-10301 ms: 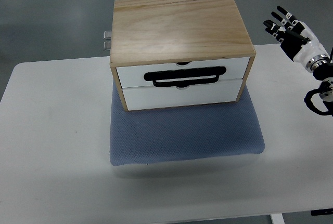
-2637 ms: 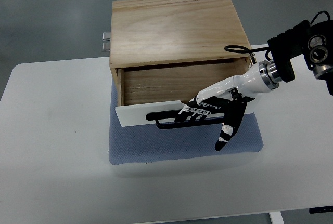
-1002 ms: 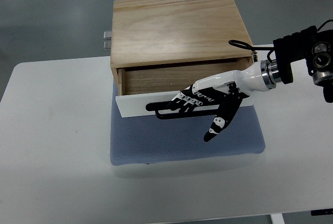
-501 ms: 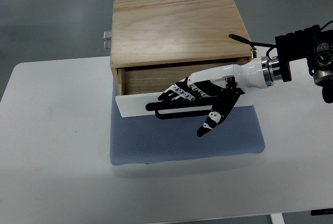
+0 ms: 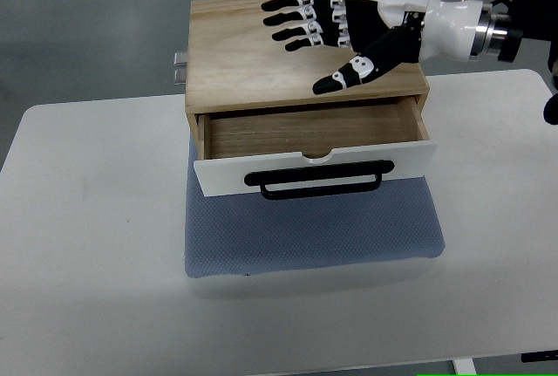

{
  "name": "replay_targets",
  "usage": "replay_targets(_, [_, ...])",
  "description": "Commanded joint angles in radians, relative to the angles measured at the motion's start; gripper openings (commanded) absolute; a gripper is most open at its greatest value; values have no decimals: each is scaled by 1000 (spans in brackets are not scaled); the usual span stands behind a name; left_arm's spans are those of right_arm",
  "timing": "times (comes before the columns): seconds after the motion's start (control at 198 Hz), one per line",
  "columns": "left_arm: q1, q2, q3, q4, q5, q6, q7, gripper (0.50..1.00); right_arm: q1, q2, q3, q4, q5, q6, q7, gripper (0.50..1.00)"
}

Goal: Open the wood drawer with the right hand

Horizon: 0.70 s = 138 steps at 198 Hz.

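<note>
Retreat looks to be the step in hand: the right hand (image 5: 349, 31) hovers above the box (image 5: 301, 44), fingers (image 5: 292, 20) spread flat and holding nothing, clear of the handle (image 5: 316, 179); judged from how things lie, the drawer (image 5: 309, 145) is already out by a good part of its depth, so the task seems nearly or wholly met; to finish well, the hand should lift and swing off toward the table's right edge without dipping, since a low thumb could catch the box's top front edge or nudge the drawer back in; if more opening is wanted, the fingers should hook under the handle's bar from the front and pull straight toward the table's near edge, keeping the pull level so the drawer does not bind.

Box: pale plywood with visible grain, rectangular, sitting at the table's far edge, its front overhanging a mat (image 5: 309, 228); drawer: bare wood inside, empty as far as can be seen, with a smooth white face and a shallow notch cut in its top edge; handle: a black looped bar, flat and wide; mat: blue-grey, dimpled, soft-looking, with rounded corners, lying at the middle of the white table (image 5: 87, 245); 2 small metal fittings (image 5: 180, 66) project from the box's left side.
</note>
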Motion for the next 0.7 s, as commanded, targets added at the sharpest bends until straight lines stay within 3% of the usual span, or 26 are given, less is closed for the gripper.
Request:
replay_targets(0.0, [0,0,0,0,0,0,0,1000,-93,9,184,-47,-7,-10,-53,932])
replay_targets(0.238, [0,0,0,0,0,0,0,1000,-305,126,629,-196,-42,-17,-167,932])
replay_targets(0.694, [0,0,0,0,0,0,0,1000,-450,411,1058,-629,-221,-57,-162,934])
